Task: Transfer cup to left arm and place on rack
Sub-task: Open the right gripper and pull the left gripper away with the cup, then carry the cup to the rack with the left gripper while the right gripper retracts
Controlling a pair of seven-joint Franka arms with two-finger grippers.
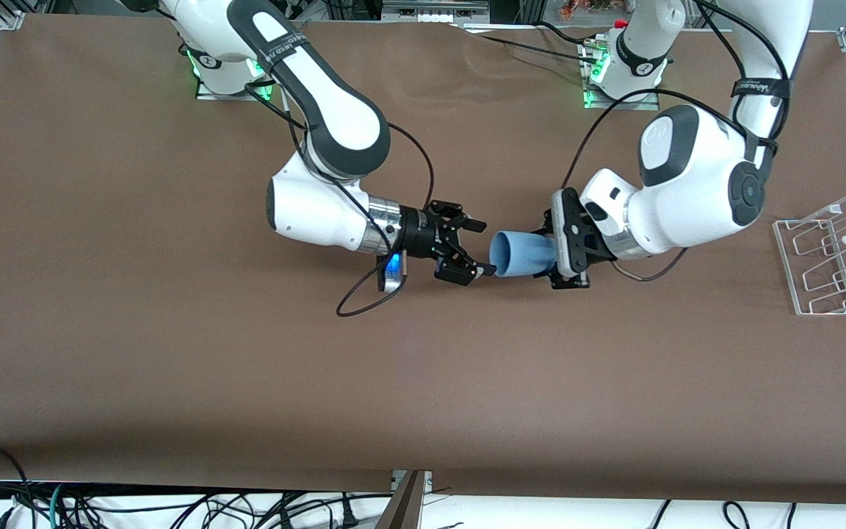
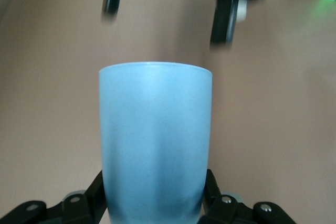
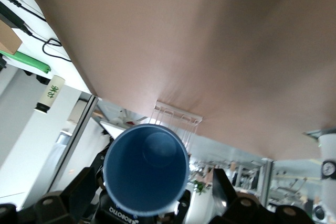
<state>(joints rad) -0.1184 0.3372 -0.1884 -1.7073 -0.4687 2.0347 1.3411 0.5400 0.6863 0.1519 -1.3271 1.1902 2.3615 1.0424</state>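
Observation:
The light-blue cup lies sideways in the air over the middle of the table. My left gripper is shut on its base end; in the left wrist view the black fingers press both sides of the cup. My right gripper stands open at the cup's mouth end, its fingertips spread apart from the rim. In the right wrist view the cup's open mouth faces the camera between the spread fingers. The rack stands at the left arm's end of the table.
A dark cable loop hangs from the right arm's wrist in the air above the brown table. Both arm bases stand along the table edge farthest from the front camera.

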